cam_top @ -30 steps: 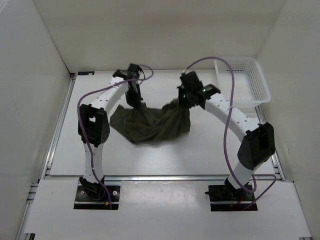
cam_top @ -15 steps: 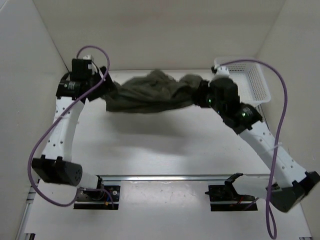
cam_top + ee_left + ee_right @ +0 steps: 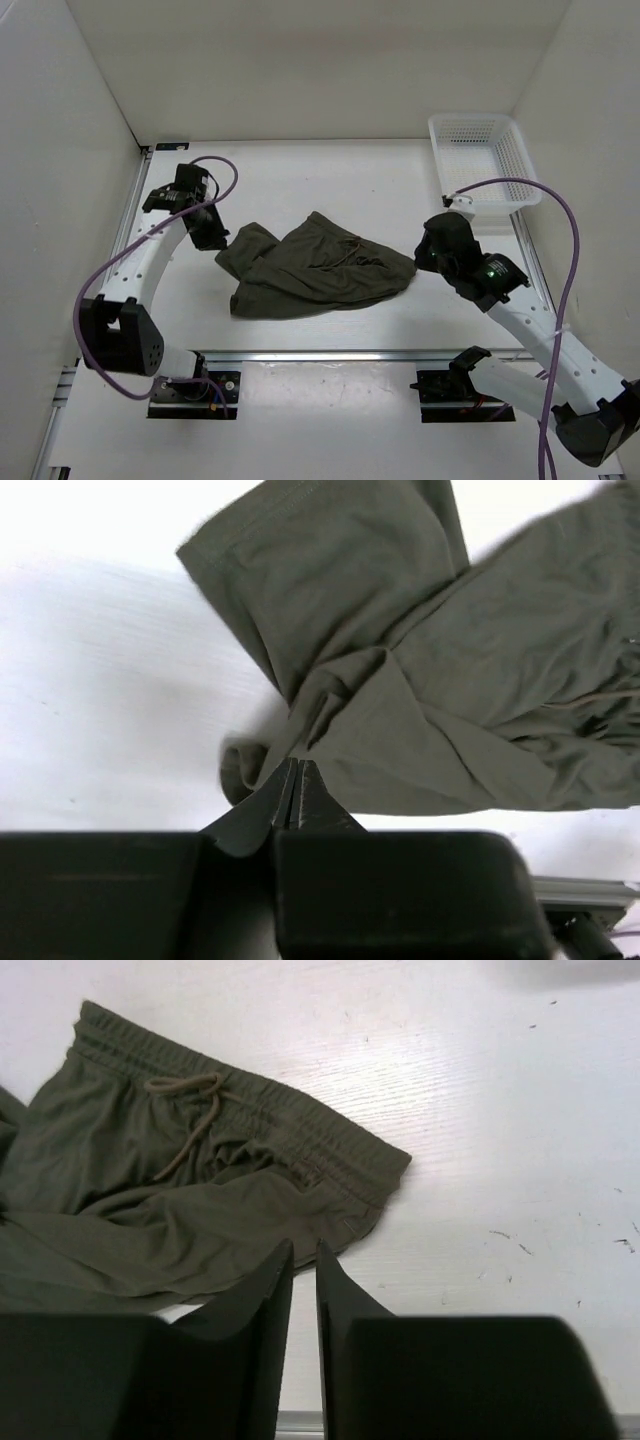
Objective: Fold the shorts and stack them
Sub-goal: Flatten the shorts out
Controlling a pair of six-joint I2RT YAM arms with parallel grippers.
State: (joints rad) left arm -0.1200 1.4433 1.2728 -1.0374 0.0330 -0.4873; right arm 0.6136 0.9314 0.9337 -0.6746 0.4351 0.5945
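Olive-green cloth, the shorts [image 3: 320, 270], lies spread but rumpled on the middle of the white table [image 3: 300, 170]. The long axis runs roughly from 9 to 3 o'clock in the top view. The gathered waistband forms the edge facing about 1 o'clock, slanting down to a corner at the 3 o'clock end. The drawstring [image 3: 350, 250] lies loose just inside it. The legs point toward 8 or 9 o'clock, and one is folded over itself in creases.

The left gripper [image 3: 216, 240] sits at the 9 o'clock tip of the shorts. In its wrist view the fingers [image 3: 300, 790] are pressed together, and the shorts [image 3: 450, 680] lie flat on the table below and beyond their tips, so the claw is empty.

The right gripper [image 3: 428, 255] is just beside the waistband corner at 3 o'clock. Its wrist view shows the two fingers [image 3: 262, 1290] with a thin slit between them and bare table through the gap. The claw holds nothing, and the shorts [image 3: 180, 1200] lie just past the tips toward 10 o'clock.

A white mesh basket [image 3: 520, 165] stands in the table's 1 o'clock corner, well apart from the shorts.
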